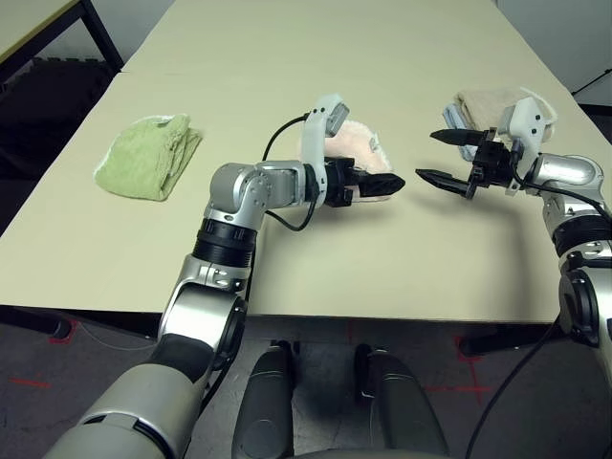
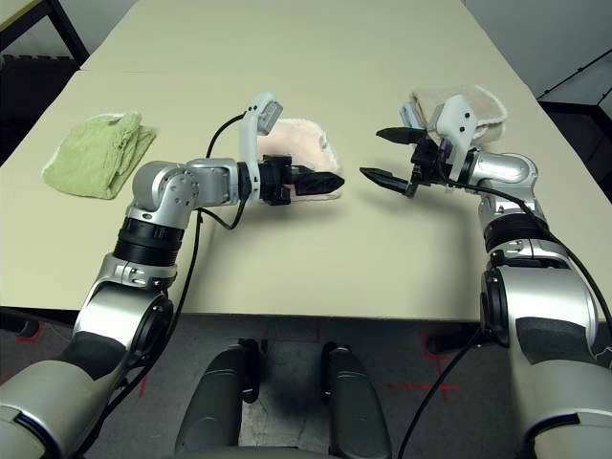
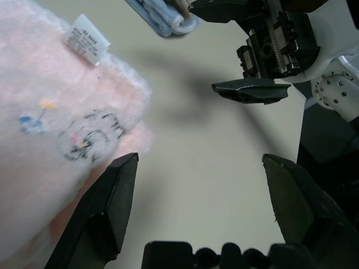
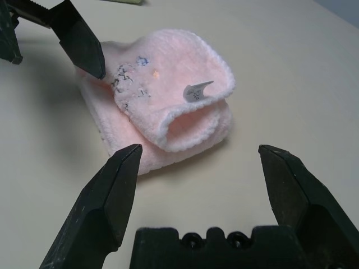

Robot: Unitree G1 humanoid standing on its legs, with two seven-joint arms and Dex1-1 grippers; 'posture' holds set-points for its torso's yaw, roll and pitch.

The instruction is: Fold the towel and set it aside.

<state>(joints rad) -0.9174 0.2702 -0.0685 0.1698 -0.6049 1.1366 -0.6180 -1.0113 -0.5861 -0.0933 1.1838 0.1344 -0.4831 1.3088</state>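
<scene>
The folded pink towel (image 4: 162,109) lay at the centre of the table (image 1: 287,57), the left gripper (image 1: 381,184) spread wide at its edge, the right gripper (image 1: 449,158) released nearby, empty.

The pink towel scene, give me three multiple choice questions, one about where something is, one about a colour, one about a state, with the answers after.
1. Where does the pink towel lie on the table?
A. Between the light green towel and the beige and blue stack
B. On top of the green towel
C. At the table's far edge

2. What colour is the tag on the pink towel?
A. Red
B. White
C. Black

3. How does the left gripper stand?
A. Shut on the pink towel
C. Shut on nothing
B. Open, fingers apart beside the towel

Answers:
1. A: the head views show green to its left, the stack to its right.
2. B: both wrist views show a white tag.
3. B: the left wrist view shows bare table between its fingers. The right gripper is open too.
</scene>
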